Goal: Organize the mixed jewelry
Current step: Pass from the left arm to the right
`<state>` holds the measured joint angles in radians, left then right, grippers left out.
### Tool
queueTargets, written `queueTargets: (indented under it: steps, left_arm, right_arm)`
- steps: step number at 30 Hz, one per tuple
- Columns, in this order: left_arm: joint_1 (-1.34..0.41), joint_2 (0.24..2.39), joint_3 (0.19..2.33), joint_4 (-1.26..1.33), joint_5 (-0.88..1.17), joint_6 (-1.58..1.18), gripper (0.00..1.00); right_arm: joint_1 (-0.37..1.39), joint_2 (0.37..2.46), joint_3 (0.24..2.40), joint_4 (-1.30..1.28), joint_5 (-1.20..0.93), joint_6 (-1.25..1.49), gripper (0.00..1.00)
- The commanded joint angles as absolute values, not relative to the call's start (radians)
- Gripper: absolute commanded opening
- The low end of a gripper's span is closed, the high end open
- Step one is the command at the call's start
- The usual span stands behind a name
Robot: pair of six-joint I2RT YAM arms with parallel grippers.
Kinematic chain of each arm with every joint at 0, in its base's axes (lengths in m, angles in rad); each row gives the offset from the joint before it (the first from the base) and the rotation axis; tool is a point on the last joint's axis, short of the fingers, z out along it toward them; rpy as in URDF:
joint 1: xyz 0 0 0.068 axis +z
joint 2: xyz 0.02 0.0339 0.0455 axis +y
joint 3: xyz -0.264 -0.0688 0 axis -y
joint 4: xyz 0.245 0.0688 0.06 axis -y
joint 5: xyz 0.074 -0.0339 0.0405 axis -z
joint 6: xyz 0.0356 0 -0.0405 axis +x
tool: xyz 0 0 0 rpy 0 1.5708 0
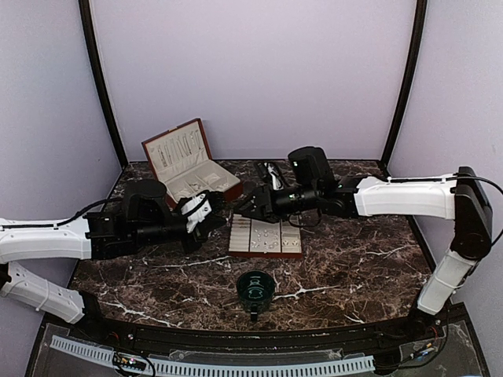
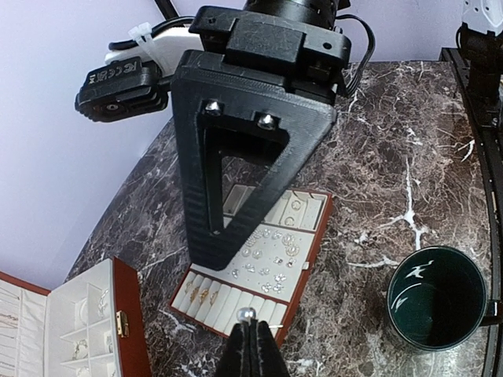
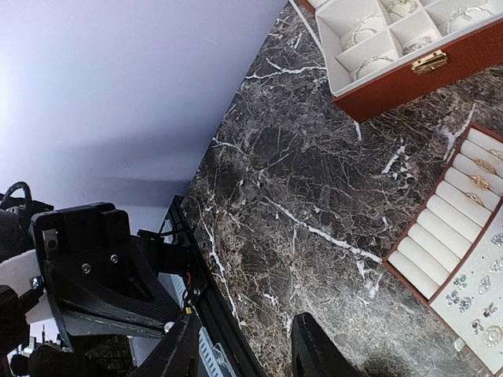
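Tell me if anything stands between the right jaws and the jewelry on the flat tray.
Nothing visible does. The right gripper hangs over bare marble table beside the tray, its jaws apart; no object lies between them and the jewelry.

A: Table (image 1: 354,259)?
B: Dark veined stone, polished. Cup (image 2: 424,271) — glossy green glaze.
A: Tray (image 2: 233,301) and box (image 3: 409,82)?
B: Matt cream padding, red-brown leathery shells. The clasp (image 3: 428,61) is shiny brass-coloured metal. Jewelry (image 2: 271,263) — glinting silvery metal.
A: Right gripper (image 3: 245,349)?
B: Matt black plastic, finely ridged.
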<state>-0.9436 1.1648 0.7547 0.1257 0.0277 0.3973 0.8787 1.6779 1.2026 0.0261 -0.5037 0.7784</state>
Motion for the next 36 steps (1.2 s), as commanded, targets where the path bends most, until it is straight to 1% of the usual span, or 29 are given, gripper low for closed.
queueTargets:
  steps: [1, 4, 16, 23, 32, 36]
  left_arm:
    - [-0.975, 1.161, 0.725, 0.217, -0.069, 0.475, 0.0]
    - [-0.993, 1.16, 0.712, 0.237, -0.102, 0.493, 0.0]
    - [-1.024, 1.164, 0.691, 0.267, -0.158, 0.516, 0.0]
    - [-1.028, 1.155, 0.681, 0.276, -0.15, 0.515, 0.0]
    - [-1.031, 1.155, 0.673, 0.29, -0.159, 0.512, 0.0]
    - [-1.032, 1.166, 0.673, 0.305, -0.198, 0.514, 0.0]
  right_arm:
    - [0.895, 1.677, 1.175, 0.16, -0.546, 0.842, 0.38]
    - [0.9, 1.684, 1.179, 0.148, -0.554, 0.849, 0.35]
    - [0.926, 1.706, 1.16, 0.229, -0.601, 0.959, 0.35]
    - [0.935, 1.725, 1.162, 0.27, -0.601, 0.989, 0.29]
    - [0.936, 1.737, 1.159, 0.303, -0.617, 1.027, 0.17]
    - [0.936, 1.739, 1.154, 0.31, -0.627, 1.038, 0.13]
